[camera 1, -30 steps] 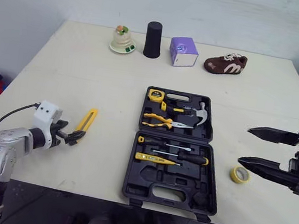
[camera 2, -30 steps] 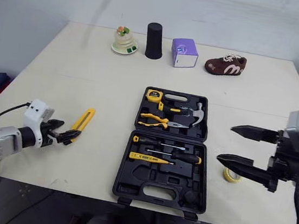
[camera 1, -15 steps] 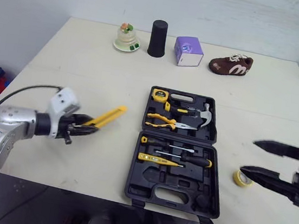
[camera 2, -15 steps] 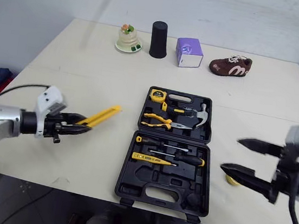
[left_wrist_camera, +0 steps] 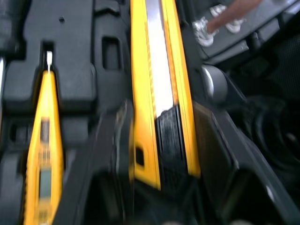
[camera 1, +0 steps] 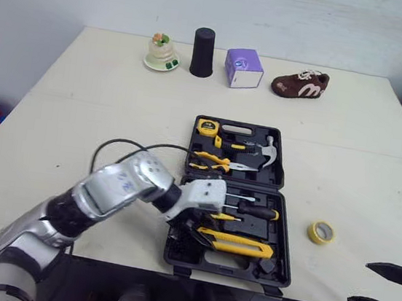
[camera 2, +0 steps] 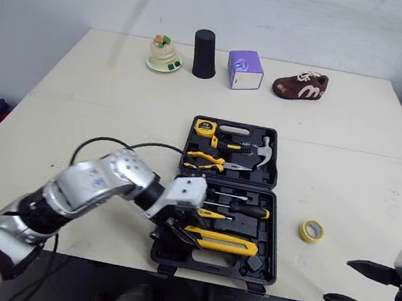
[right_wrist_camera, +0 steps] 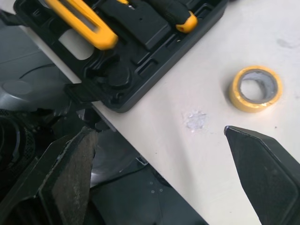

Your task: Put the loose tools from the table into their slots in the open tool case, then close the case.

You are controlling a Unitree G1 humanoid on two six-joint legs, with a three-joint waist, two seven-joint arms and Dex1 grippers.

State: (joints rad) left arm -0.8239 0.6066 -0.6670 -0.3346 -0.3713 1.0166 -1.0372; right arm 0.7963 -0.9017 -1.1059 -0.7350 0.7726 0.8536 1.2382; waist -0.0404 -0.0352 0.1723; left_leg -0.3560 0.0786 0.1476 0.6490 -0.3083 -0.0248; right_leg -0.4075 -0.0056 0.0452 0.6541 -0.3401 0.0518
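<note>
My left gripper (camera 1: 195, 230) reaches into the near half of the open tool case (camera 1: 283, 177), its two black fingers pinching the butt end of the utility knife (camera 1: 235, 244). The knife lies lengthwise along the near row of recesses, blade end pointing right. In the wrist view it is a long yellow plastic body with a silver strip down its middle and a ribbed black grip, my fingers (left_wrist_camera: 112, 154) pressed to either side. Beside it a slim yellow tester (left_wrist_camera: 42, 154) sits in its moulded slot.

The case is black plastic, its tray cut into tool-shaped hollows. A screwdriver (camera 1: 256, 211) lies just beyond the knife; a hammer (camera 1: 267, 150), pliers (camera 1: 214, 163) and tape measure (camera 1: 208, 128) fill the far half.

My right gripper (camera 1: 358, 283) hangs off the near right edge of the pale table (camera 1: 105, 95), fingers spread wide and holding nothing. The roll of yellow tape (camera 1: 321, 232), a glossy ring, lies flat on the table right of the case.
</note>
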